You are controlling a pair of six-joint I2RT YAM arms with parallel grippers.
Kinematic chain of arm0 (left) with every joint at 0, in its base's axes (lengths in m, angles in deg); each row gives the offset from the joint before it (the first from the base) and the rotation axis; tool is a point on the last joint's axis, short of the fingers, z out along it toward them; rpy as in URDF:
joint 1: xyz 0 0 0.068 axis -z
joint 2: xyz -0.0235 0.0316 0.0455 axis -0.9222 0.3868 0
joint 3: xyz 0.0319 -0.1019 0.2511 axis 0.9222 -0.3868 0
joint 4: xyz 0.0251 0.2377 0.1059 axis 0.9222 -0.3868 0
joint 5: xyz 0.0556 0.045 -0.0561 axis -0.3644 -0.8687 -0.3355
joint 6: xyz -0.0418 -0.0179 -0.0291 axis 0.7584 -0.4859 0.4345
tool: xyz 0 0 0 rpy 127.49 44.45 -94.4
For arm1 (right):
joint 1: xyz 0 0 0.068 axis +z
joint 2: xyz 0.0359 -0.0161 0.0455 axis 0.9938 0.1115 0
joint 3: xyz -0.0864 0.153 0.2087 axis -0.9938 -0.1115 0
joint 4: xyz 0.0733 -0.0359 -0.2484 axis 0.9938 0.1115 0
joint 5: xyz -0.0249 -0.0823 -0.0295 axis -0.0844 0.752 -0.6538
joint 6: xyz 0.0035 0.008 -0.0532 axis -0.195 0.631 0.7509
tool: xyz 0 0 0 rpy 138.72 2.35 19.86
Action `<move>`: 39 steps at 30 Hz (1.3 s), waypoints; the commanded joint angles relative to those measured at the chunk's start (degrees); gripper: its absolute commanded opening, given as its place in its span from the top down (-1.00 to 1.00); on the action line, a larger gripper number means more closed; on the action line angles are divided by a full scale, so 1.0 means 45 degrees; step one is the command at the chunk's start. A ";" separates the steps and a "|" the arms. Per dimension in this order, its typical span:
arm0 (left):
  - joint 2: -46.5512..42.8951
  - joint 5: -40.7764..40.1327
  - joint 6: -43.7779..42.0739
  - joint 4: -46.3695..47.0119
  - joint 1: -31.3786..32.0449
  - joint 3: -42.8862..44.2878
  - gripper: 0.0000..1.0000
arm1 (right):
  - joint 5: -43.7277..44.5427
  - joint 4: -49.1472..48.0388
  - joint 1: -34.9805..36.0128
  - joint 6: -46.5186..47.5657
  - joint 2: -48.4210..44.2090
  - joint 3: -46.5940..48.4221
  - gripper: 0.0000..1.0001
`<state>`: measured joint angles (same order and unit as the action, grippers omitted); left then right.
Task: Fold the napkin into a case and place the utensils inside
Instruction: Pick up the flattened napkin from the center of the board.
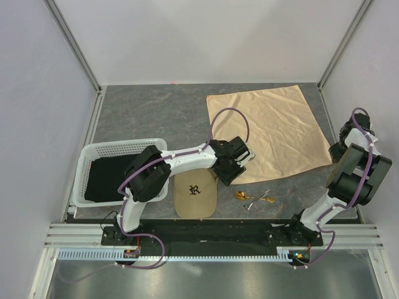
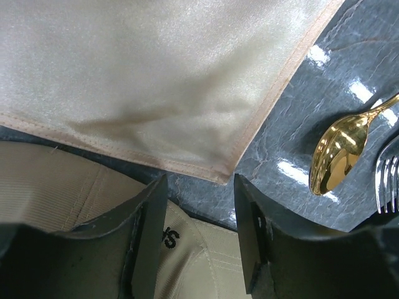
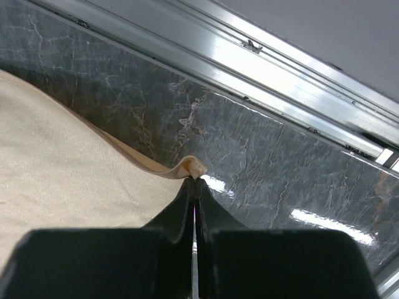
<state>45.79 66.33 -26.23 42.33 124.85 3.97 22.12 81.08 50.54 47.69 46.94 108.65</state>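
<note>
Gold spoon (image 2: 340, 156) and silvery fork (image 2: 388, 180), right of the spread left end effector (image 2: 199, 187), are cut off by the frame, the spoon's handle running up-right away from its bowl. Just ahead of those fingers lies a corner of the peach napkin (image 1: 268, 134), flat on the grey marbled tabletop (image 1: 149, 112) between white walls; the right end effector (image 3: 195, 184) is pressed together, pinching the napkin's hem.
</note>
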 commanded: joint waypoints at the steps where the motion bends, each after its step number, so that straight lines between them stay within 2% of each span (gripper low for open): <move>1: -0.0645 -0.0569 -0.0556 0.0864 0.0323 -0.0003 -0.04 | 0.0020 0.0089 0.0003 0.0240 -0.0242 0.0648 1.00; 8: -0.0372 -0.1233 -0.0594 0.0923 0.0753 -0.0295 0.07 | -0.0137 0.0090 0.0003 0.0162 -0.0242 0.0589 1.00; 28: 0.0428 -0.1507 -0.0634 0.1431 0.1046 -0.0159 0.12 | -0.0312 0.0050 0.0003 0.0337 -0.0340 0.0511 1.00; 30: 0.0507 -0.1507 -0.0634 0.1431 0.1066 -0.0120 0.17 | -0.0390 0.0050 0.0003 0.0299 -0.0321 0.0511 1.00; 35: 0.0508 -0.1760 -0.0634 0.1431 0.1086 -0.0100 0.67 | -0.0468 0.0070 0.0003 0.0435 -0.0359 0.0530 1.00; 39: 0.0079 -0.1722 -0.0634 0.1140 0.1086 0.0114 0.81 | -0.0448 0.0089 0.0061 0.0611 -0.0495 0.0608 1.00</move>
<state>46.47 59.51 -27.45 46.84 129.63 2.83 20.39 81.48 50.54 49.16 46.94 109.48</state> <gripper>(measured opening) 0.121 0.007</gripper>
